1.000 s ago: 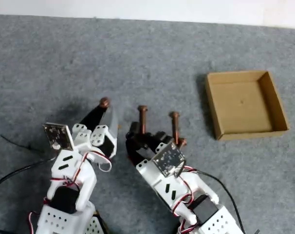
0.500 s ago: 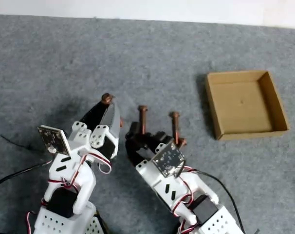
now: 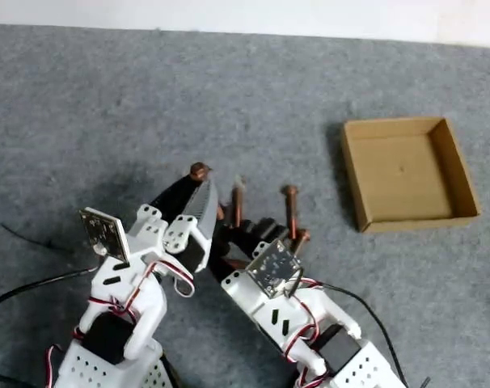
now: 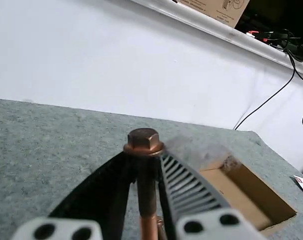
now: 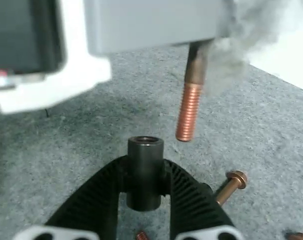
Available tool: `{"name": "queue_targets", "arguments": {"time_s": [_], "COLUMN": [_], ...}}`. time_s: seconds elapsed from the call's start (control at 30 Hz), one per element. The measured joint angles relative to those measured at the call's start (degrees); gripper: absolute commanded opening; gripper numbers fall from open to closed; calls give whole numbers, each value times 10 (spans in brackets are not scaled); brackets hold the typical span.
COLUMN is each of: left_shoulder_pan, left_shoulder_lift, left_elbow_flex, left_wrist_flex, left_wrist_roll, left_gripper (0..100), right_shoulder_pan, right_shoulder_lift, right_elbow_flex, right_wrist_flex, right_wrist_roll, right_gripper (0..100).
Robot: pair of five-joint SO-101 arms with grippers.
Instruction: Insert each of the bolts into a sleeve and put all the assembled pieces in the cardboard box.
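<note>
Left gripper [image 3: 198, 179]: jaws clamped on a copper bolt [image 4: 143, 143], head standing proud above the fingertips and shank hanging down between them. Over the last second it has carried the bolt a short way rightward, from left of centre toward the middle of the table, and now sits close against the right arm. Right gripper [image 5: 145, 176]: closed round a black sleeve [image 5: 145, 162], held upright with the bore facing up, much where it was. The bolt's threaded tip hangs just above the sleeve's mouth and a little to one side, not yet entered. Judged: alignment is nearly made; a small sideways correction and a descent remain. Loose bolts [image 3: 290, 208]: lying mid-table, just beyond the grippers, not yet sleeved. Cardboard box [image 3: 356, 186]: toward the right edge, no assembled piece in it yet.
</note>
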Motion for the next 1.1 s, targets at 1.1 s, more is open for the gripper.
{"name": "queue_targets", "arguments": {"time_s": [1.1], "left_shoulder_pan": [-21], "left_shoulder_lift": [-1], "left_elbow_flex": [-111], "left_wrist_flex": [178], "left_wrist_roll": [76], "left_gripper": [5], "right_shoulder_pan": [23], "right_shoulder_lift": [0], "right_elbow_flex": [0], "right_wrist_flex": [0], "right_wrist_roll": [1], "right_gripper": [5]}}
